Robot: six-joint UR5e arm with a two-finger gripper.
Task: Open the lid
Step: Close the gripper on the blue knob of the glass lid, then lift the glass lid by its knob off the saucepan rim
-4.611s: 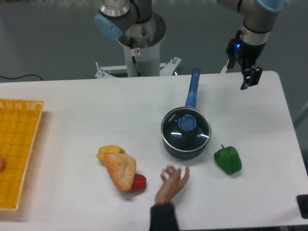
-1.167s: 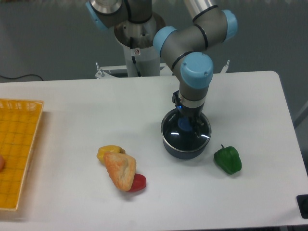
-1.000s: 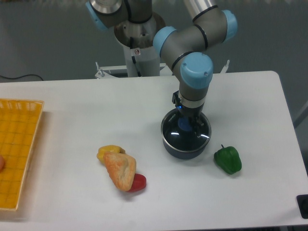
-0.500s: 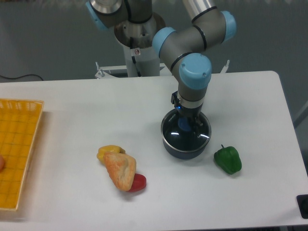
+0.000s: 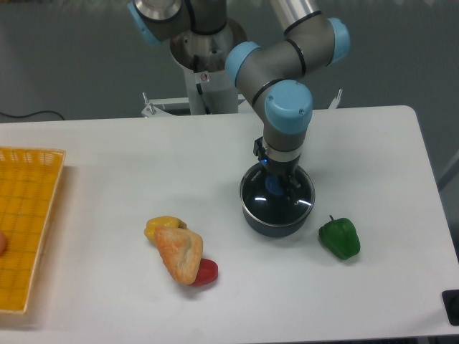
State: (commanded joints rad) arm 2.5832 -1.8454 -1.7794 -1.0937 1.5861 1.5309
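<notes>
The lid [image 5: 287, 208], a glass disc with a blue knob [image 5: 275, 186], lies flat on the dark blue saucepan [image 5: 269, 226] at the table's middle right. My gripper [image 5: 278, 185] points straight down over the pan's centre. Its two dark fingers [image 5: 290, 188] stand on either side of the knob and look closed against it. The arm's wrist hides the saucepan's long handle and the back of the lid.
A green pepper [image 5: 339, 238] lies just right of the saucepan. A yellow pepper [image 5: 163, 225], a piece of bread [image 5: 179, 253] and a red pepper [image 5: 206, 271] lie together at the front left. A yellow basket [image 5: 25, 222] stands at the left edge.
The arm came from the back right down onto the lid, and a person's hand left the front. In the last second the wrist barely moved; the lid stays on the pan.
</notes>
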